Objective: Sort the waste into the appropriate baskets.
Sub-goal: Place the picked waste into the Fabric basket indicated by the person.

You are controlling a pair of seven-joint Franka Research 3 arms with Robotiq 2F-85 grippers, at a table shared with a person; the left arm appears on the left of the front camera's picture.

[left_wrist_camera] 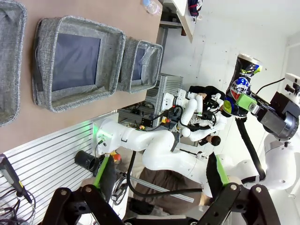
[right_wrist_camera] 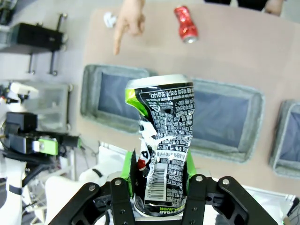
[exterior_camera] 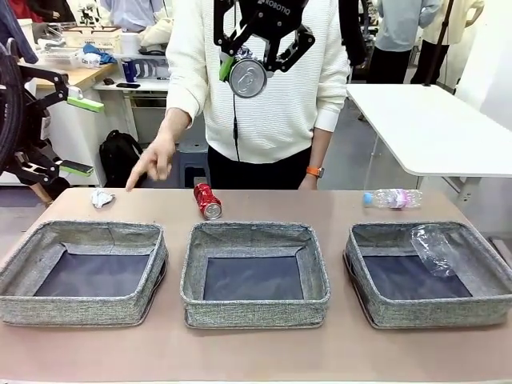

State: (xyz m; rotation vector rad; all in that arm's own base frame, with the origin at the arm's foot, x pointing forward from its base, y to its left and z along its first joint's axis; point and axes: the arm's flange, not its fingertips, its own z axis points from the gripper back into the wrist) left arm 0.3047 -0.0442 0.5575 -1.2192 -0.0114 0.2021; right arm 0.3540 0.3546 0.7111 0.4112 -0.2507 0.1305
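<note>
Front camera at the near edge of the table (exterior_camera: 256,352), facing the person (exterior_camera: 280,120) across three baskets (exterior_camera: 254,230), left wrist view rolled sideways, well off, right wrist view high, looking down, all sharing the baskets.

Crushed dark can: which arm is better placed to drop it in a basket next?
Right, likely. The right tool is shut on the crushed dark can, raised above the three grey woven-fabric baskets. The left tool stands open and empty, off at the left side.

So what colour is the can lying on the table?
The can is red; the right wrist view shows it best.
</note>
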